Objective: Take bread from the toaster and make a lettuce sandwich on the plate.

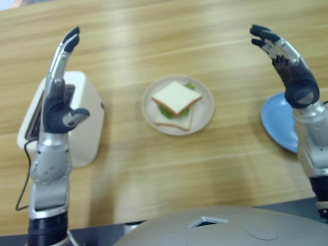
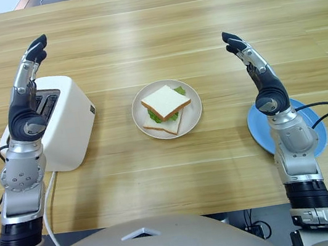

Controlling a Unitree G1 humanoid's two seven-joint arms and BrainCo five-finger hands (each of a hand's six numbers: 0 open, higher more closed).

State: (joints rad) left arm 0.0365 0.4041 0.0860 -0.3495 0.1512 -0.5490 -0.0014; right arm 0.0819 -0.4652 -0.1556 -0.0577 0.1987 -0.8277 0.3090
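A sandwich (image 1: 176, 103) of two white bread slices with green lettuce between them lies on a small cream plate (image 1: 207, 111) at the table's middle. The white toaster (image 2: 67, 124) stands to the plate's left, slots facing up. My left hand (image 1: 60, 77) is raised above the toaster with fingers stretched out, holding nothing. My right hand (image 2: 255, 71) is held up to the right of the plate, fingers also extended and empty, above a blue plate (image 2: 258, 128).
The blue plate lies at the right near the table's front edge, with a black cable (image 2: 324, 109) running off to the right. The toaster's cord (image 1: 23, 182) hangs over the front edge on the left. Bare wooden tabletop (image 1: 168, 29) stretches behind the plate.
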